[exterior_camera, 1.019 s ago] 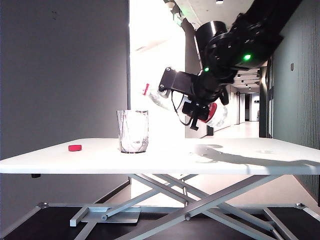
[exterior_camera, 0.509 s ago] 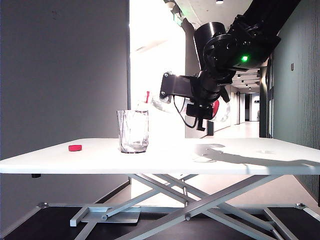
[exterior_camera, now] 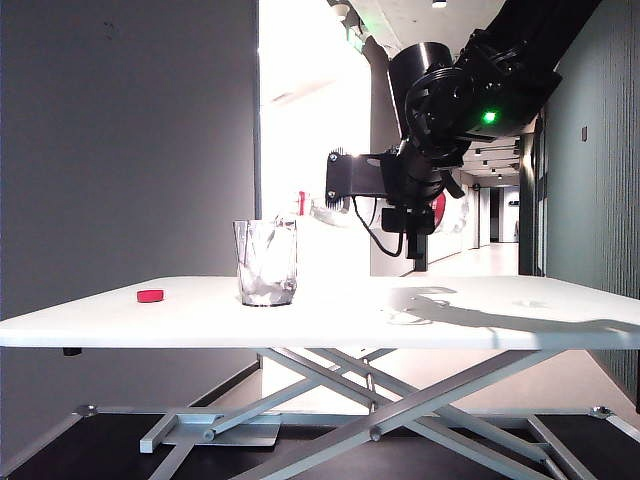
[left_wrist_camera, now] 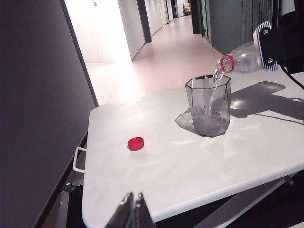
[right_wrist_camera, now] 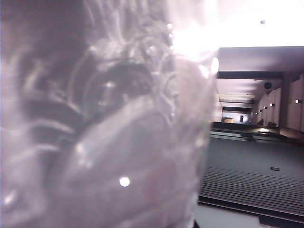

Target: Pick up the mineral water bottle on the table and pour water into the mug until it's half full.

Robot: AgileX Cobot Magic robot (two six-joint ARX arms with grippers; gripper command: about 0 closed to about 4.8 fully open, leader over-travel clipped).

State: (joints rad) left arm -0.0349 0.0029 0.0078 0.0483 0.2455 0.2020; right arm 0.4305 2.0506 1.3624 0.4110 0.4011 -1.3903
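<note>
Above the white desk [exterior_camera: 330, 305], on the right of the exterior view, the right gripper [exterior_camera: 399, 208] holds the mineral water bottle [left_wrist_camera: 240, 61] tipped over to roughly level, its open mouth with the pinkish-red neck ring pointing toward the mug [exterior_camera: 266, 262]. The jaws are closed on the bottle's body; the left wrist view shows a striped pad pressed against the clear plastic beside the black housing of the arm. From that same view a thin stream of water runs from the bottle's mouth down over the near rim and into the mug, and a shallow layer of water sits in the mug's base, well below the halfway mark. The mug stands upright on the desk, left of centre in the exterior view, directly under the bottle's mouth and not touching it.

The right wrist view is almost filled by the bottle [right_wrist_camera: 104, 128], seen so close that it is only a blur of clear ribbed plastic, with a corridor showing past its edge.

A small red cap [left_wrist_camera: 136, 143] lies flat on the desk, apart from the mug and nearer the desk's left end in the exterior view [exterior_camera: 150, 295].

The left gripper [left_wrist_camera: 133, 213] is held up in the air, off the near edge of the desk and well away from mug and bottle. Its jaws are pressed together at the tips with nothing between them.
</note>
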